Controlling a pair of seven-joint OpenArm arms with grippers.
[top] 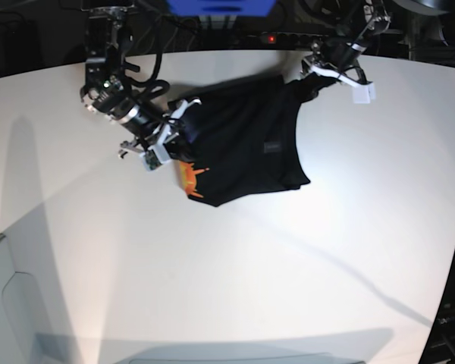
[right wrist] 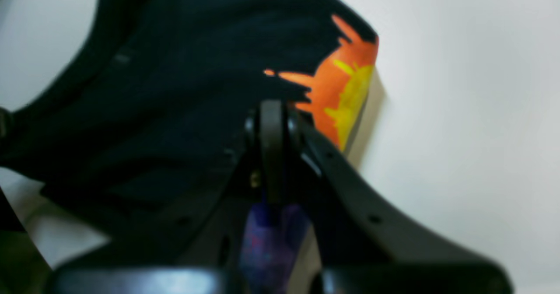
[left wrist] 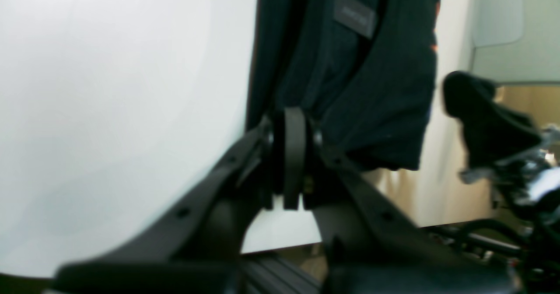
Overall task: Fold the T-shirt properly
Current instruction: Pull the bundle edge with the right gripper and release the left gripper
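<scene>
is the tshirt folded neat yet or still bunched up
Bunched, not neatly folded. The T-shirt is held by the left hand only, the right hand shut but empty, with uneven edges on the table.

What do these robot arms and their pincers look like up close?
Both arms are black and silver metal, with black cables looping along them. The left gripper and right gripper each have two long, curved matte-black fingers dotted with small screw holes. White parts sit near both wrists in the base view.

bare white table (top: 235,288) all around, T-shirt (top: 243,152) between arms
</scene>
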